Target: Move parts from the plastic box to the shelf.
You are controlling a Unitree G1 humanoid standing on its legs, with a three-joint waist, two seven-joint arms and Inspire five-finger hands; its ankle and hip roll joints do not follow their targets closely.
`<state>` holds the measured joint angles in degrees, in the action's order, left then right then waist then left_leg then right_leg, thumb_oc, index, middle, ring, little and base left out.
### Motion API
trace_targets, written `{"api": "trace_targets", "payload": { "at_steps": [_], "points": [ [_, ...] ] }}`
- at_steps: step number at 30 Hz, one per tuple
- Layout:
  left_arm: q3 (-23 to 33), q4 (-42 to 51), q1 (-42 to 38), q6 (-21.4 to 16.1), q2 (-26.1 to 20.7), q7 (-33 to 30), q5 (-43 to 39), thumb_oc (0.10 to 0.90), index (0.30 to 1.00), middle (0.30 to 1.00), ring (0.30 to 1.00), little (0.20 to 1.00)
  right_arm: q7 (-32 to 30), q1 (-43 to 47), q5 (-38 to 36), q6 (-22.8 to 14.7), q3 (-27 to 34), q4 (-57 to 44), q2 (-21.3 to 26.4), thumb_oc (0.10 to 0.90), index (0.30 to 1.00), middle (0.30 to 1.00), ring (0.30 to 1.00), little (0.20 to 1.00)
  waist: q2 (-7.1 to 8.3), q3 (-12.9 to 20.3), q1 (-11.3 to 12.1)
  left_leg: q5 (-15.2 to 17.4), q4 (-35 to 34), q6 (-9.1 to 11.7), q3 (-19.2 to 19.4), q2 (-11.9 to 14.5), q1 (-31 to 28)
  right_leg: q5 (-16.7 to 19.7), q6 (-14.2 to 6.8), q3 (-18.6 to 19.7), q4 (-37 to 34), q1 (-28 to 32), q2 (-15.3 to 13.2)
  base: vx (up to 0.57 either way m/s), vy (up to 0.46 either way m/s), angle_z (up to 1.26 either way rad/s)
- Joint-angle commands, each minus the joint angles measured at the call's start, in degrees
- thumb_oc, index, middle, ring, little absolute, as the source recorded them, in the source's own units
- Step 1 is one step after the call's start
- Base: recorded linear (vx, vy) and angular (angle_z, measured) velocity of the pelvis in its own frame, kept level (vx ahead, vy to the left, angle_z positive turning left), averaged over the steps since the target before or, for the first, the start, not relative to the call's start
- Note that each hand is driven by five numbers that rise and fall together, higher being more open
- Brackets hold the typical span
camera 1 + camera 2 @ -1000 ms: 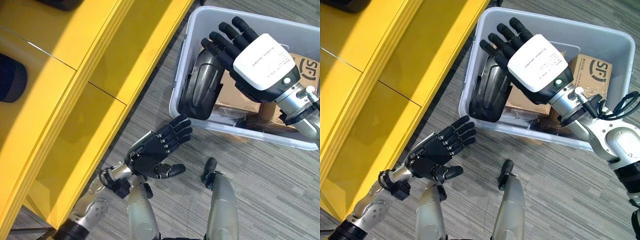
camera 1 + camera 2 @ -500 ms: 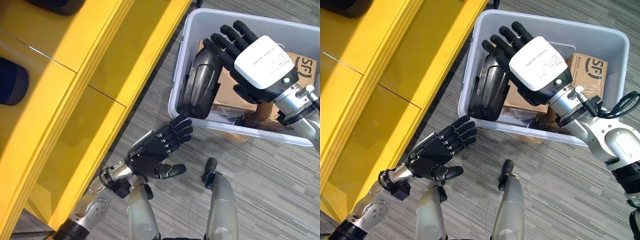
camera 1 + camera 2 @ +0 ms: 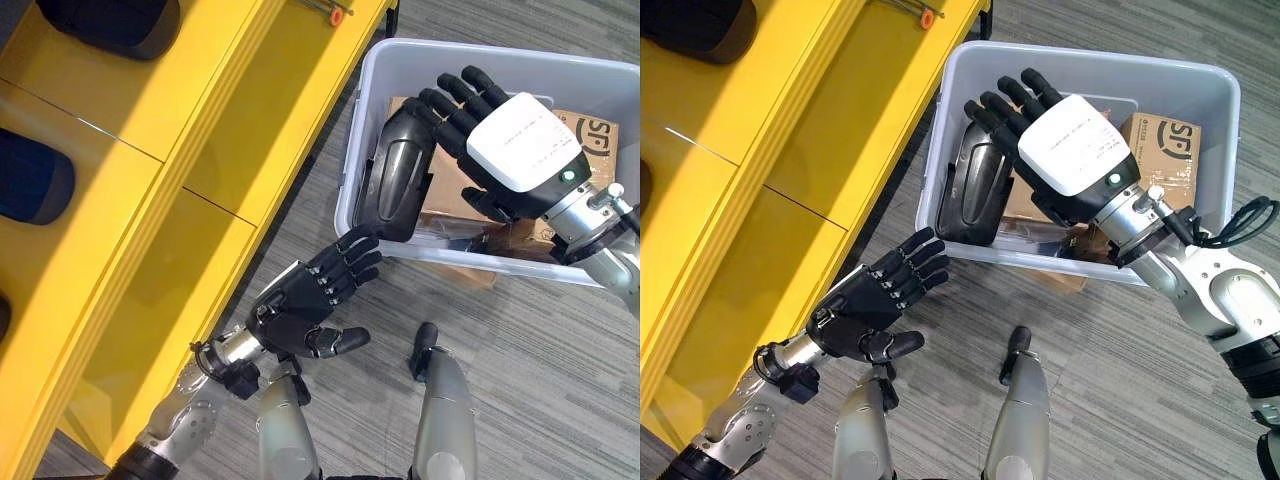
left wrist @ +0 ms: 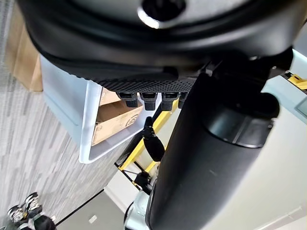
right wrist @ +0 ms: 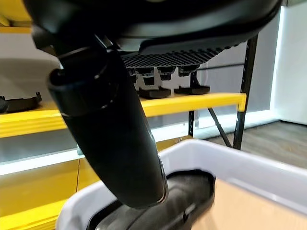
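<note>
Where the left eye view looks down, the right hand (image 3: 515,150) reaches over the plastic box (image 3: 480,60) at 1 o'clock, fingers straight above a black part (image 3: 395,185) standing at the box's left wall. At 6 o'clock the left hand (image 3: 305,305) hangs spread above the floor, beside the yellow shelf (image 3: 150,200). From the right wrist view, the part (image 5: 168,201) shows inside the box rim, beyond the thumb (image 5: 110,129).

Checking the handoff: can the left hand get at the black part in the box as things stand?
Probably yes: left hand hangs open outside the plastic box, with the black part leaning at the near wall; the right hand is spread above it.
</note>
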<state>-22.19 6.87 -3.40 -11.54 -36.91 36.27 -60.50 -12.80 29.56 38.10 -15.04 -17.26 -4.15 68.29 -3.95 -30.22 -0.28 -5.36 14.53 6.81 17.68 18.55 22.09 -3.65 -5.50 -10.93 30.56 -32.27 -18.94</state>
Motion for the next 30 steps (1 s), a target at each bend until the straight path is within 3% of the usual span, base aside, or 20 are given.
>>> {"api": "trace_targets", "payload": {
  "at_steps": [1,4,10,15,16,18,19,21,24,26,30],
  "points": [
    [0.51,8.39,-0.13,-4.32,0.41,3.41,-1.56,0.900,1.000,1.000,1.000,1.000,-5.11,5.83,-1.52,0.36,5.13,-5.07,-1.78,0.900,1.000,1.000,1.000,1.000,1.79,0.42,0.54,11.73,7.46,-4.79,-0.93,-8.14,2.52,-1.14,-0.02,-2.30,-5.40,4.25,5.41,-0.08,0.106,0.00],
    [0.44,8.50,0.76,-5.49,1.01,2.31,-0.54,0.900,1.000,1.000,1.000,1.000,-5.10,6.36,-3.19,0.25,3.74,-5.43,-2.18,0.900,1.000,1.000,1.000,1.000,2.73,0.42,1.40,12.90,8.84,-5.36,-3.31,-9.50,3.15,-0.30,-0.40,-0.93,-6.48,4.37,6.60,0.00,0.123,-0.24],
    [1.68,7.15,2.21,-5.96,0.69,2.54,-0.22,0.900,1.000,1.000,1.000,1.000,-5.33,3.29,-4.24,-2.83,5.13,-6.31,-3.69,0.900,1.000,1.000,1.000,1.000,6.21,0.42,2.41,14.44,8.75,-5.87,-0.66,-8.25,-2.17,1.02,-1.30,-3.62,-10.38,10.83,6.31,0.06,0.127,-0.27],
    [3.61,6.20,4.32,-6.68,0.05,2.37,0.04,0.900,1.000,1.000,1.000,1.000,-4.98,3.20,-5.84,-4.30,5.03,-5.92,-3.94,0.900,1.000,1.000,1.000,1.000,7.42,0.90,6.54,16.20,8.91,-6.93,2.07,-6.04,-5.75,-1.99,-1.63,-11.24,-3.18,14.87,1.16,0.06,0.094,-0.49],
    [3.76,6.06,4.65,-6.35,0.11,2.76,-0.03,0.900,1.000,1.000,1.000,1.000,-5.40,2.66,-6.12,-4.01,5.15,-6.09,-3.85,0.900,1.000,1.000,1.000,1.000,7.58,1.12,6.64,16.31,8.97,-7.18,1.75,-6.15,-5.84,-1.97,-1.46,-10.74,-2.59,15.18,1.11,0.09,-0.151,-0.96],
    [3.32,5.97,5.15,-5.28,0.94,3.67,1.28,0.900,1.000,1.000,1.000,1.000,-9.50,-3.25,-4.40,-3.74,8.28,-7.33,-4.74,0.900,1.000,1.000,1.000,1.000,7.63,0.99,5.38,17.01,9.88,-7.79,-1.66,-7.62,-5.05,-0.74,-1.06,-4.38,-0.94,15.12,1.44,0.05,-0.258,-0.33],
    [3.00,5.38,5.06,-5.66,0.93,4.37,1.71,0.900,1.000,1.000,1.000,1.000,-11.44,-6.12,-2.94,-4.05,10.46,-8.16,-5.55,0.900,1.000,1.000,1.000,1.000,7.63,0.86,4.91,15.68,9.87,-8.00,-2.19,-7.84,-3.90,1.62,-0.59,-2.42,-3.40,15.56,0.41,-0.03,-0.245,0.45],
    [2.96,4.76,5.08,-6.05,0.45,5.55,1.26,0.900,1.000,1.000,1.000,1.000,-13.15,-8.54,-2.10,-4.73,12.90,-8.32,-6.63,0.900,1.000,1.000,1.000,1.000,7.60,0.43,5.04,15.98,10.49,-7.33,-3.14,-7.49,-3.35,4.37,-1.38,-1.01,-7.37,17.32,-1.88,-0.01,-0.381,0.74],
    [4.68,4.13,5.88,-6.06,-1.34,6.76,-0.16,0.900,1.000,1.000,1.000,1.000,-12.72,-7.66,-2.55,-5.56,14.27,-7.09,-8.26,0.900,1.000,1.000,1.000,1.000,8.33,0.44,6.25,16.80,11.22,-5.29,-3.29,-5.03,-2.83,4.75,-3.88,-3.99,-12.33,19.59,-3.22,0.05,-0.479,0.17],
    [5.90,4.03,6.59,-6.00,-2.39,6.70,-0.39,0.900,1.000,1.000,1.000,1.000,-11.55,-4.31,-3.57,-5.89,13.57,-5.15,-8.39,0.900,1.000,1.000,1.000,1.000,9.00,0.42,8.29,15.91,11.84,-3.35,-3.35,-1.61,-1.29,4.94,-4.97,-8.59,-13.97,20.51,-2.92,0.01,-0.501,-0.24],
    [6.10,4.21,6.52,-6.85,-2.53,6.72,0.26,0.900,1.000,1.000,1.000,1.000,-10.91,0.05,-3.14,-6.44,11.53,-3.17,-7.10,0.900,1.000,1.000,1.000,1.000,8.90,0.42,9.07,13.71,10.98,-1.84,-3.90,0.72,0.35,2.85,-5.06,-11.07,-13.13,19.11,-1.01,0.00,-0.225,-0.44]
  ]
}}
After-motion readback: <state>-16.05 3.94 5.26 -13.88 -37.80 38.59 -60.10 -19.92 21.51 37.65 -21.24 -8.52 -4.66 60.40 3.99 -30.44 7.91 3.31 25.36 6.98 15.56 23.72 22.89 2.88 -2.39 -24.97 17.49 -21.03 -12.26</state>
